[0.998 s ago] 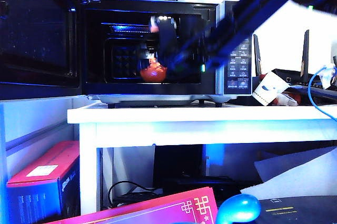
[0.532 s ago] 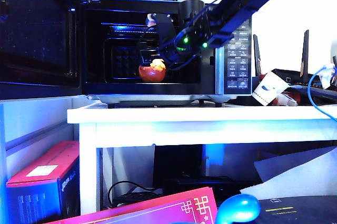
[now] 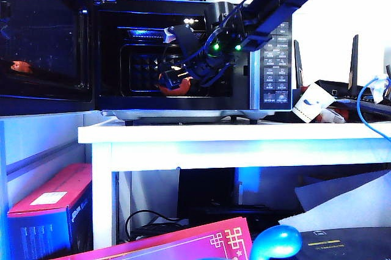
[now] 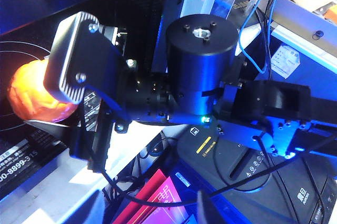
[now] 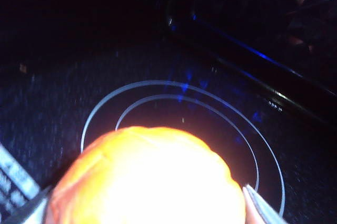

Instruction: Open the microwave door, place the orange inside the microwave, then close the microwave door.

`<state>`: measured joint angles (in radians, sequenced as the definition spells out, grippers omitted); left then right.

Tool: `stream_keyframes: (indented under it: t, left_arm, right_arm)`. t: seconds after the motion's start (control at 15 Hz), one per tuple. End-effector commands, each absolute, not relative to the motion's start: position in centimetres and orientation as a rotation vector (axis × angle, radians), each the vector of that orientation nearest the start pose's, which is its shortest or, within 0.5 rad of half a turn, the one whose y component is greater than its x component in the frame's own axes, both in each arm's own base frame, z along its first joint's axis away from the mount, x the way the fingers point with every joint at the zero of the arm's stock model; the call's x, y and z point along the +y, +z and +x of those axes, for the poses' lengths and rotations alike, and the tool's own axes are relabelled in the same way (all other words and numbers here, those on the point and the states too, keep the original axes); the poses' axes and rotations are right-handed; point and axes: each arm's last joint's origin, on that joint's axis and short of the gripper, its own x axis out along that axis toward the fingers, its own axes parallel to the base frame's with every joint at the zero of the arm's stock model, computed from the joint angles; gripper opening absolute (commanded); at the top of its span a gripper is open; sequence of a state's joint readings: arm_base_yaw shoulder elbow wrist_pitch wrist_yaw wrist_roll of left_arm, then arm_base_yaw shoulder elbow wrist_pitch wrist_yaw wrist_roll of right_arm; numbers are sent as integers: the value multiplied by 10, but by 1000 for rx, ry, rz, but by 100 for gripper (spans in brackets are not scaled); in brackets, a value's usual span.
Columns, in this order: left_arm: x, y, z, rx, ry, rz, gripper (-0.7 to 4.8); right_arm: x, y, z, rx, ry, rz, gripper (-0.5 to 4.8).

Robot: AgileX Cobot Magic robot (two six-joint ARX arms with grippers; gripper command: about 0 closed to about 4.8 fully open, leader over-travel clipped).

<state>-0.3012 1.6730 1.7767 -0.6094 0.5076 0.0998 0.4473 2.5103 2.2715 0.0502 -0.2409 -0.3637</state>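
The microwave [image 3: 272,58] stands on a white table with its door [image 3: 46,46] swung wide open to the left. The orange [image 3: 174,87] rests on the oven floor inside, over the turntable rings [image 5: 184,108]. My right gripper [image 3: 175,78] reaches into the cavity and is open, its fingers flanking the orange [image 5: 152,171]. In the right wrist view the fruit fills the space at the right gripper [image 5: 145,203]. The left wrist view shows the orange [image 4: 29,95] beside one right finger [image 4: 79,61]. My left gripper [image 4: 152,213] is open and empty, outside the oven.
The white table [image 3: 244,132] carries a router with tall antennas [image 3: 354,71], a white tag and a blue cable [image 3: 366,101] at the right. Below it lie a red box [image 3: 49,205] and a pink carton [image 3: 201,241].
My right wrist has tipped and rolled, bringing its fingers down around the orange. The orange has stayed where it was on the oven floor. The left arm has not moved.
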Motion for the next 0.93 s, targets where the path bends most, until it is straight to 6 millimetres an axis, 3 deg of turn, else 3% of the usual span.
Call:
stream_keyframes:
  t: [0.07, 0.67, 0.93]
  left_arm:
    - [-120, 411, 344, 450, -802, 44, 237]
    - [-120, 411, 344, 446, -801, 42, 237]
    - [-120, 412, 344, 444, -801, 42, 237]
  right_arm:
    - [257, 233, 516, 156, 718, -465, 479]
    - [255, 249, 499, 287, 665, -647, 479]
    - [265, 262, 491, 246, 578, -721, 479]
